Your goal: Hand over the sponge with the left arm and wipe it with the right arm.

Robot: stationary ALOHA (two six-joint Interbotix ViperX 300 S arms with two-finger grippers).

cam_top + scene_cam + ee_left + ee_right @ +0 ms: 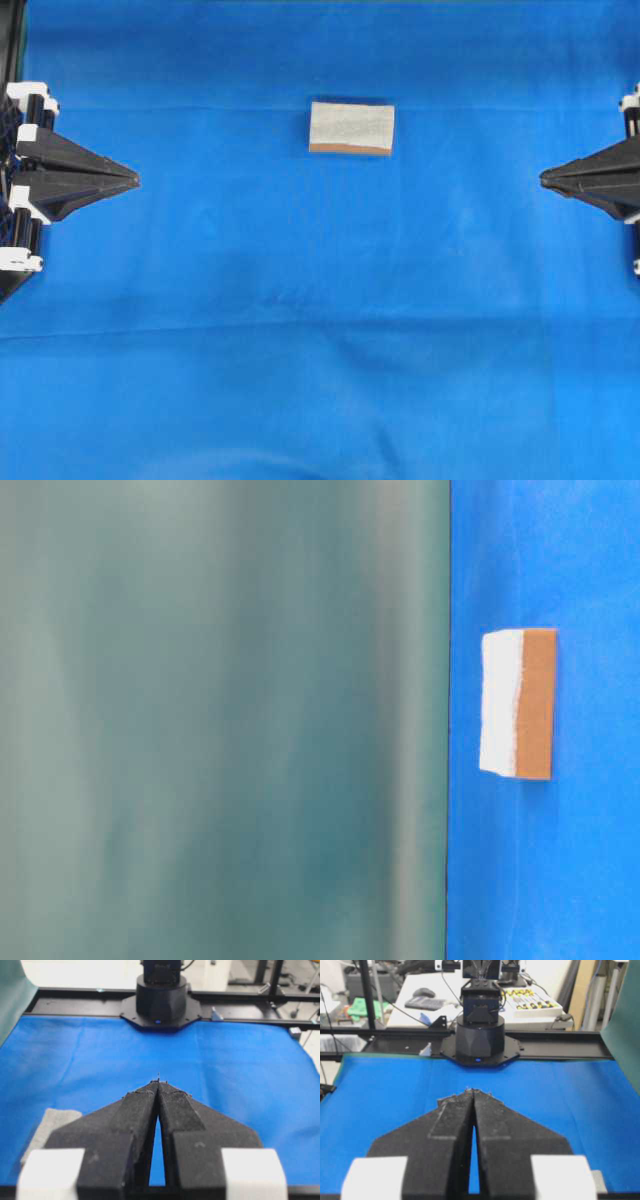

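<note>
Centrally, sponge (pixel 351 128) on blue cloth (pixel 320 330), pincers closed at opposite edges.

Blue cloth (pixel 300 330) covers table; sponge (pixel 351 128) lies flat, grey side up.

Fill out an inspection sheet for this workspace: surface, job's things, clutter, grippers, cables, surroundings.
Surface: blue cloth, lightly creased, covering the table.
Job's things: sponge lying flat on the cloth, pale scouring side up, orange-brown layer showing along one edge; it sits between the two arms, touched by neither.
Clutter: nothing seen on the cloth besides the sponge.
Grippers: left gripper shut, holding nothing, at the left edge; right gripper shut, holding nothing, at the right edge; their tips point toward each other.
Cables: some behind the right arm's base, off the cloth.
Surroundings: black frame rail behind the cloth; bench with a tool rack beyond it; green backdrop.
</note>
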